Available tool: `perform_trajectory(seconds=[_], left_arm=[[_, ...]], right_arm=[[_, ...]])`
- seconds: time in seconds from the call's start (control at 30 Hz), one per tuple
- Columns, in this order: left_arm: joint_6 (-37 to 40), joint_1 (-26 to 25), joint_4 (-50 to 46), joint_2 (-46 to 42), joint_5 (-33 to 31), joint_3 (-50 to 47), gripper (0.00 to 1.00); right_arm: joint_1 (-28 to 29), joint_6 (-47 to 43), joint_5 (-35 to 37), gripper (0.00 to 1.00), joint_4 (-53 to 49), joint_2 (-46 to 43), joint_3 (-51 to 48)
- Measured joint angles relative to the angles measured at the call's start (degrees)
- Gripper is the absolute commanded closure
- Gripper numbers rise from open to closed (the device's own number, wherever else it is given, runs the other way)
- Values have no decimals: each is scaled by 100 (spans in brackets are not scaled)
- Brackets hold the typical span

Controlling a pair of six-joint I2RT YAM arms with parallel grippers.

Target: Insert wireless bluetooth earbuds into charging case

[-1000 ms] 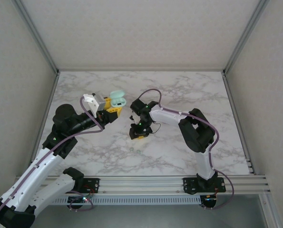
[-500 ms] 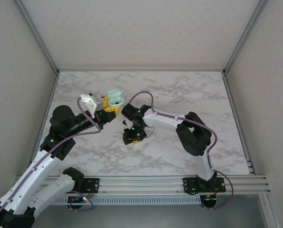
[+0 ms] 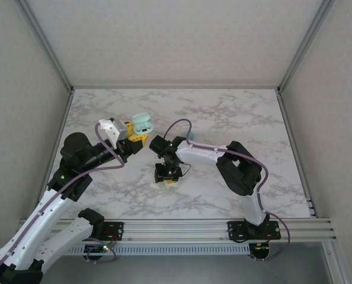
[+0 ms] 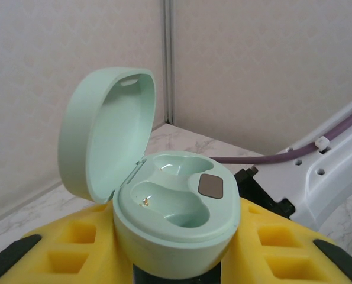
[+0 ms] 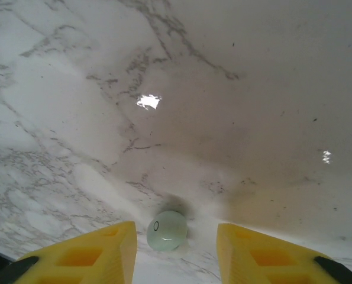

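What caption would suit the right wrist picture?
The right gripper, open, straddles a mint earbud on the marble table.

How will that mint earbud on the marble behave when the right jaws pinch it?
The mint earbud looks rounded and glossy, so it may roll or squirt out of a pinch. It's tiny, probably very light; the smooth marble likely won't stop it skidding.
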Motion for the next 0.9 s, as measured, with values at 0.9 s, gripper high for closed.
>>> perform_trajectory(seconds=[0.9], left_arm=[[44,0,-4,17,0,0,71]], right_arm=[[232,483,514,72,-529,385,468]])
